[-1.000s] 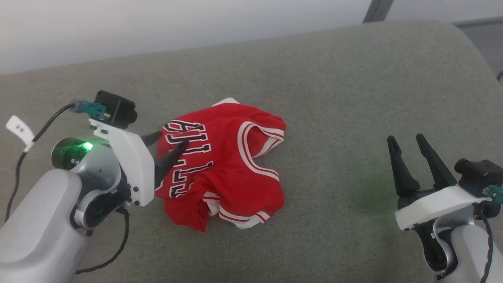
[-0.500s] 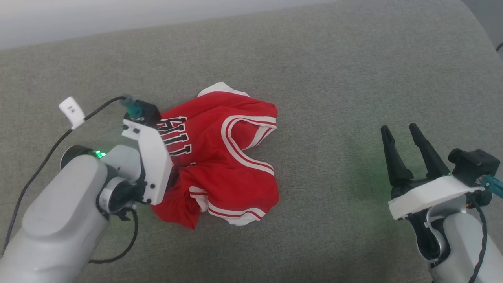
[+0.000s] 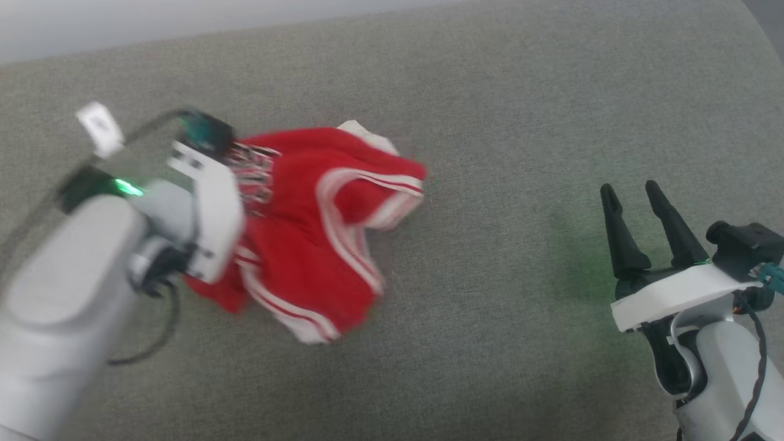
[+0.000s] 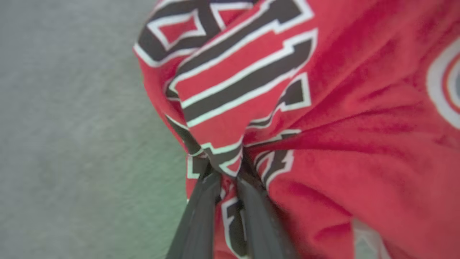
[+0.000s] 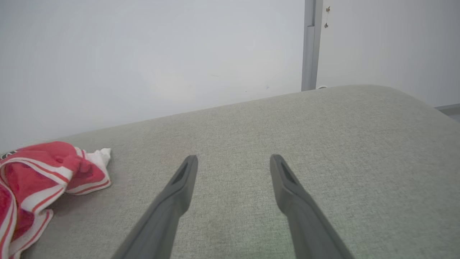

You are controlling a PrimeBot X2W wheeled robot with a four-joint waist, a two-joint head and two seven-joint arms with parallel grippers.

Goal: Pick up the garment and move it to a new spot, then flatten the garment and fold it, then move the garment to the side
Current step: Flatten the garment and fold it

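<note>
In the left wrist view the left claw (image 4: 225, 172) has its tips buried in a pinched bunch of the shirt (image 4: 359, 151), so where they meet is hidden. The lettering (image 4: 244, 75) is creased, blurred and cut by the top edge, and the shirt runs off the top, right and bottom edges. In the head view motion blur smears the left arm (image 3: 61, 306) and the shirt. The letters there are an unreadable streak, the white tag (image 3: 98, 127) shows no legible mark, and the white mount (image 3: 211, 214) covers the left claw. In the right wrist view the left edge cuts the shirt, and the bottom edge cuts the fingers of the right claw (image 5: 233, 158).
</note>
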